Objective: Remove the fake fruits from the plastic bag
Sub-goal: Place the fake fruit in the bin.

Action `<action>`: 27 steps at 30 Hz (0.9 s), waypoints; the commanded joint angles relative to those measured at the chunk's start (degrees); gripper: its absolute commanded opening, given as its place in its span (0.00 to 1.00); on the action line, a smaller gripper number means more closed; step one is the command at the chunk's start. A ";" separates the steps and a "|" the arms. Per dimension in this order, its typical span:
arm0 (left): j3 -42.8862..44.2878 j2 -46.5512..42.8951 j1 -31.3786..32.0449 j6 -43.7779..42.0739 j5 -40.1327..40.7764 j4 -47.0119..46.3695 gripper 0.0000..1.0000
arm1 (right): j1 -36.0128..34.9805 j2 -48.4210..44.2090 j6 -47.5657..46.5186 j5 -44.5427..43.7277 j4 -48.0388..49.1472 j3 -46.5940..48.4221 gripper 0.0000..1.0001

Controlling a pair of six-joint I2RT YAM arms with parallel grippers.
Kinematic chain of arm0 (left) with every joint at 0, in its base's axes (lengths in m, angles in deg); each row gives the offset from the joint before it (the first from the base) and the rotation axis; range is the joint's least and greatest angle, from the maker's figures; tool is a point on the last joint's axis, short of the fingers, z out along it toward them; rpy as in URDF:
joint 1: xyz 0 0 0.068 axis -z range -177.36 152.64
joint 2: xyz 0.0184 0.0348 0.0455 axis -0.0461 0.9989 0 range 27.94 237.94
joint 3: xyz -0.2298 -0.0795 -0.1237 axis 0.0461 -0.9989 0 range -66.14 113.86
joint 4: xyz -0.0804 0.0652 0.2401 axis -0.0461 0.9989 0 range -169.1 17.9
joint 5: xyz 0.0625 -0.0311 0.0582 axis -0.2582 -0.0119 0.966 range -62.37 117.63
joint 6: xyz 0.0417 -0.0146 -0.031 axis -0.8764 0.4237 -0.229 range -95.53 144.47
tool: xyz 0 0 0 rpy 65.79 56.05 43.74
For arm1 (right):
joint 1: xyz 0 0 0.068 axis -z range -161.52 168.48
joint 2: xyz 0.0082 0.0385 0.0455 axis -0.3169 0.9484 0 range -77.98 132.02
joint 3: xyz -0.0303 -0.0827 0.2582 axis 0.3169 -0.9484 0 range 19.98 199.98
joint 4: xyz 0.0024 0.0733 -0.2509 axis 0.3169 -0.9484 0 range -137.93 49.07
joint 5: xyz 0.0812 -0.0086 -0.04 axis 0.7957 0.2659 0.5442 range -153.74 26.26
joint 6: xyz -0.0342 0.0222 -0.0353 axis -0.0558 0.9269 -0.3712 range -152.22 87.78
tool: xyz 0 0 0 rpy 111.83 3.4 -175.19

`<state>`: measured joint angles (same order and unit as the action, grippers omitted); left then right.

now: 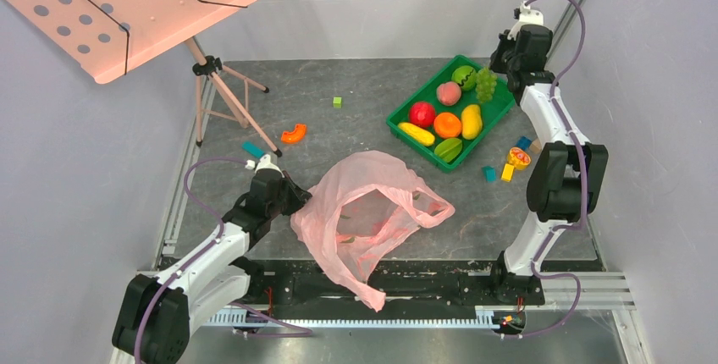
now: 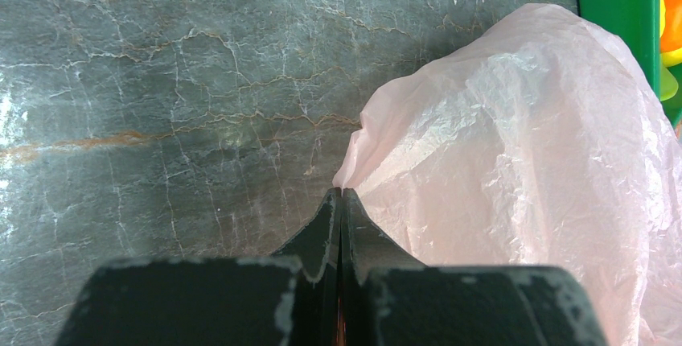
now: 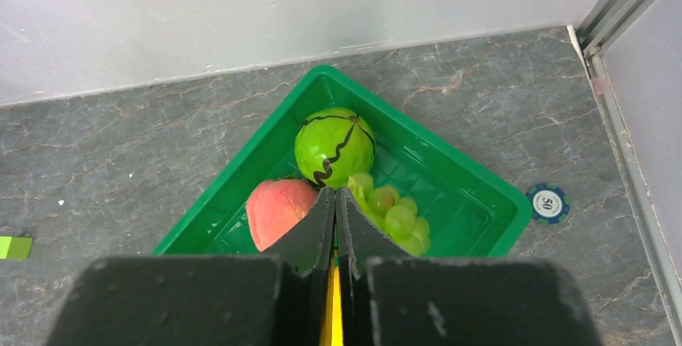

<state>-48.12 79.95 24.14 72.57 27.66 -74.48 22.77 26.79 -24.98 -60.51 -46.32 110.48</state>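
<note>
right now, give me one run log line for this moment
left gripper: shut on plastic bag | right gripper: shut, empty, above green tray | fake fruits: in tray

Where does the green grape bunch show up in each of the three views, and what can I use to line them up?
Top external: the grape bunch sits at the far right corner of the green tray, beside the green ball.
Left wrist: not in it; only a strip of the tray shows at the top right.
Right wrist: low centre, just under the ball.
Shared landmark: the green tray, seen in all three.
</note>
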 commanded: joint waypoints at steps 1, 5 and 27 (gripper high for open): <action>0.17 -0.55 -0.23 -0.55 1.36 -1.11 0.02 | 0.18 -0.05 -0.51 2.72 1.82 0.13 0.00; 0.08 -0.21 -0.28 -0.46 1.26 -1.52 0.02 | 0.10 0.34 -0.12 7.66 2.23 -0.80 0.00; -0.62 -0.34 -0.31 -0.26 0.25 -2.11 0.02 | -7.46 -10.35 0.89 13.46 4.94 -17.94 0.60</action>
<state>-48.53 79.95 24.14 72.57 27.59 -74.83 14.73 23.62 -23.69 -46.02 -43.82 93.63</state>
